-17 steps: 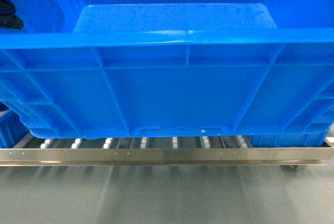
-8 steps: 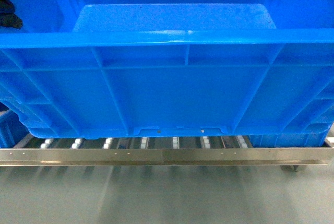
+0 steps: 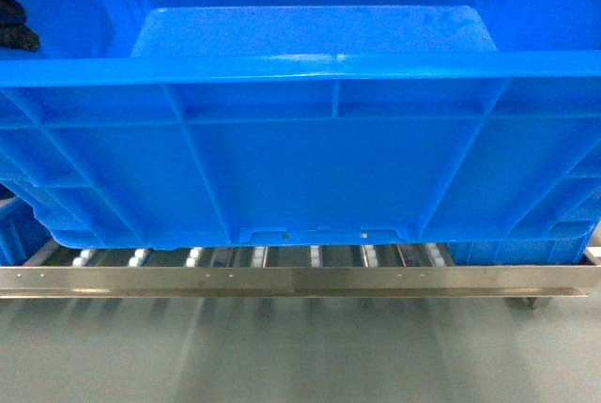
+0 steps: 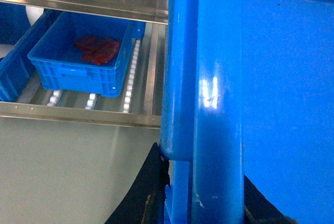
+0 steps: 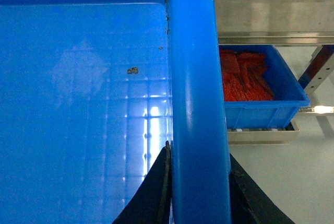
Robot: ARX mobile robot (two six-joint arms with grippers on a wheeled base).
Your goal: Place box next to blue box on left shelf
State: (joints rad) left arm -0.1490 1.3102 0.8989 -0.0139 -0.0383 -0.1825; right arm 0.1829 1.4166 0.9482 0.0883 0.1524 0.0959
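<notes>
Crate: the large blue crate (image 3: 310, 178) filled the head view, its ribbed near wall facing the camera and its smooth inside floor visible beyond the thick rim.
Position: it hung just above the front edge of the roller shelf (image 3: 282, 257) — rows of small white wheels showed under its bottom edge, behind a steel front rail (image 3: 300, 280); whether it touched the wheels could not be told.
Left gripper (image 4: 201, 203): its dark fingers (image 4: 143, 198) stood on either side of the crate's left rim, clamped onto it.
Right gripper (image 5: 198, 198): likewise clenched on the right rim, one dark finger inside the wall and one outside.
Left neighbour: a smaller blue bin (image 4: 78, 57) with red contents sat on the rollers to the left, well apart from the held crate.
Right neighbour: another small blue bin (image 5: 261, 98) of red pieces sat on a shelf level to the right — under a steel rail.
Floor: pale grey floor (image 3: 300, 356) lay below the rack.
</notes>
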